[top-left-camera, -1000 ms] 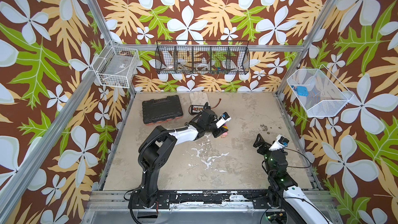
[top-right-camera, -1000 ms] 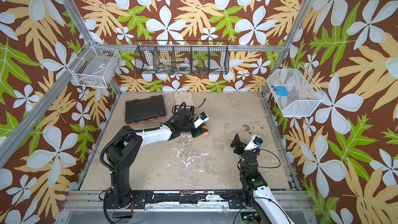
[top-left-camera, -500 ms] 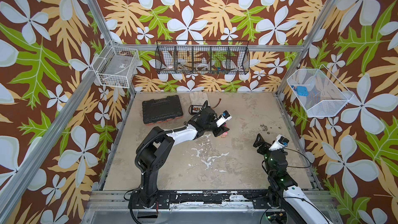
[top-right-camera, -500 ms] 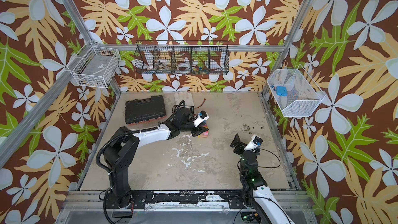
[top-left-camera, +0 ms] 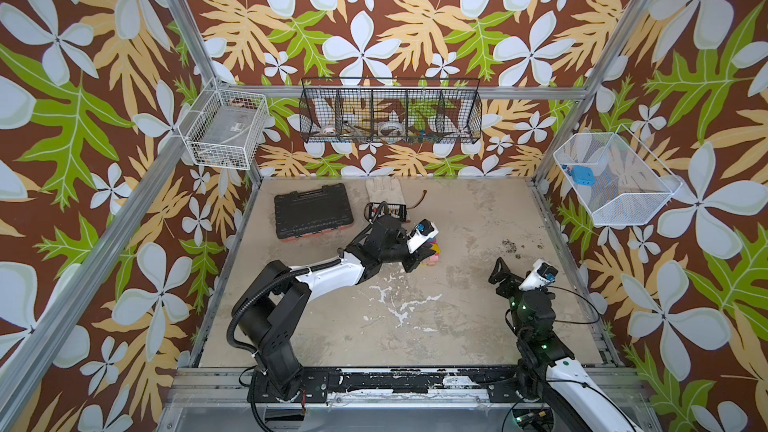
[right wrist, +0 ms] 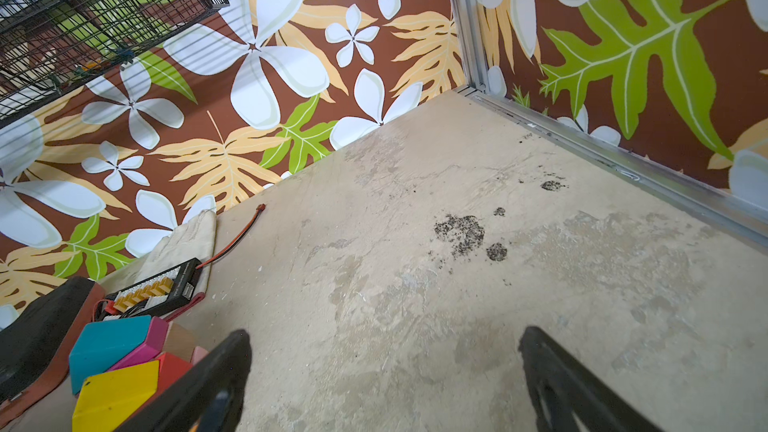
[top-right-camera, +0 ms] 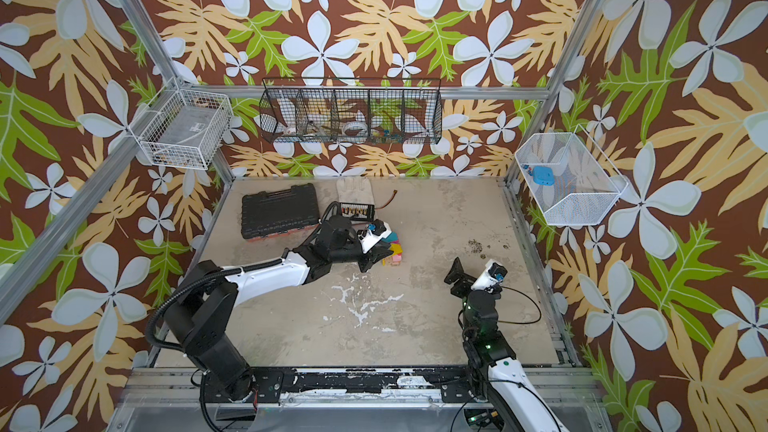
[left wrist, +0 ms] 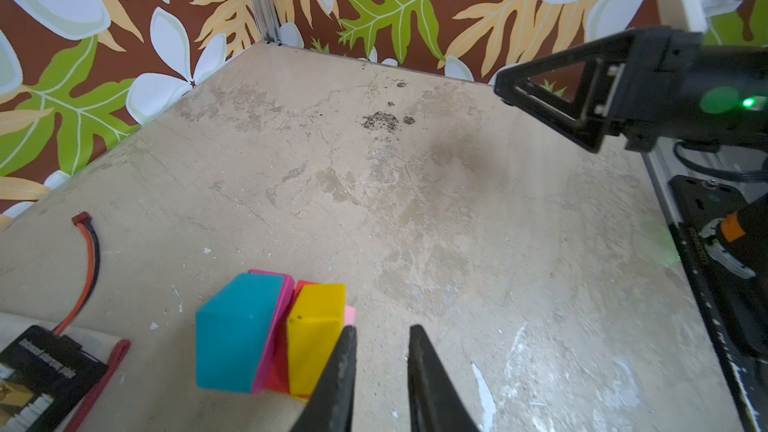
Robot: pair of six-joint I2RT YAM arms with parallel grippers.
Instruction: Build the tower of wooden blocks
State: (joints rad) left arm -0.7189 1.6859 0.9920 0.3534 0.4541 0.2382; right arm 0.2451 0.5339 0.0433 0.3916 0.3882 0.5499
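Arm reaches forward low, left end effector just beside tower.

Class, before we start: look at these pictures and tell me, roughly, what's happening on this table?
A small tower of coloured wood blocks stands on the tabletop. The left gripper sits right beside its yellow block, jaws a narrow gap apart with nothing between them. The right gripper hangs wide open and empty, well off to the side.
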